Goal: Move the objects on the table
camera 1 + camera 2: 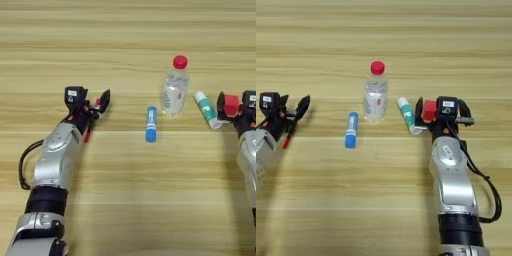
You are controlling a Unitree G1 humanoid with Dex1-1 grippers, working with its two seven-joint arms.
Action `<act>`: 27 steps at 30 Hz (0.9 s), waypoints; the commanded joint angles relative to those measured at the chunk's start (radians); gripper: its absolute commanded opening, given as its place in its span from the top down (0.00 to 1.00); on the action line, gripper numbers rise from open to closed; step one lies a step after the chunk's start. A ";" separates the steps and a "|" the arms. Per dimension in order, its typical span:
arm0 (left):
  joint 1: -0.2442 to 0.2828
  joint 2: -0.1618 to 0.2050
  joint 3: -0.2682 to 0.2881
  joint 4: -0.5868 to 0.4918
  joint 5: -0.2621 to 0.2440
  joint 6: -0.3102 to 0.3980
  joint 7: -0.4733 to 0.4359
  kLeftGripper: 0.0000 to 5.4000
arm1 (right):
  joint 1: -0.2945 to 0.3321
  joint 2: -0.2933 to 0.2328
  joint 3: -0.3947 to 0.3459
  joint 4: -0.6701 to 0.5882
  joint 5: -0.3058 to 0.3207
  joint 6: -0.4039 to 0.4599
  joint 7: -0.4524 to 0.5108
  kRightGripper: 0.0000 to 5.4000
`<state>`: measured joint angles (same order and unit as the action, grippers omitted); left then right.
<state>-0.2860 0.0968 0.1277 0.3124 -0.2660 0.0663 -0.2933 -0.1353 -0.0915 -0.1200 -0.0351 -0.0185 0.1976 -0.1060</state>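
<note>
Right gripper (pixel 428 111) is open around the small red cube (pixel 429 110), left gripper (pixel 92 107) is opening, empty — the red-capped clear plastic bottle (pixel 175 90) and both tubes lie untouched.

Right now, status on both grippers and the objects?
Left gripper opening, empty. Right gripper open around red cube, beside green-and-white tube. Bottle upright, blue-and-white tube lying free.

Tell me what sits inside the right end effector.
A red cube sits between the right end effector's black fingers, beside the green tube. The cube's far side is covered.
</note>
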 commanded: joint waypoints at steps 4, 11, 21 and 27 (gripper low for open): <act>-0.028 0.039 0.046 0.034 0.063 -0.096 0.085 0.15 | 0.066 0.037 0.038 -0.120 0.020 0.075 0.024 0.00; -0.043 0.062 0.068 0.091 0.101 -0.152 0.154 0.04 | 0.129 0.071 0.092 -0.220 0.027 0.139 0.047 0.00; -0.054 0.063 0.072 0.122 0.104 -0.158 0.164 0.00 | 0.241 0.094 0.220 -0.336 0.035 0.254 0.112 0.00; -0.057 0.061 0.071 0.130 0.105 -0.161 0.165 0.00 | 0.266 0.106 0.282 -0.330 0.060 0.302 0.160 0.00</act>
<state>-0.3311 0.1509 0.1945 0.4342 -0.1646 -0.0878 -0.1319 0.1276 0.0061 0.1440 -0.3584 0.0232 0.4745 0.0356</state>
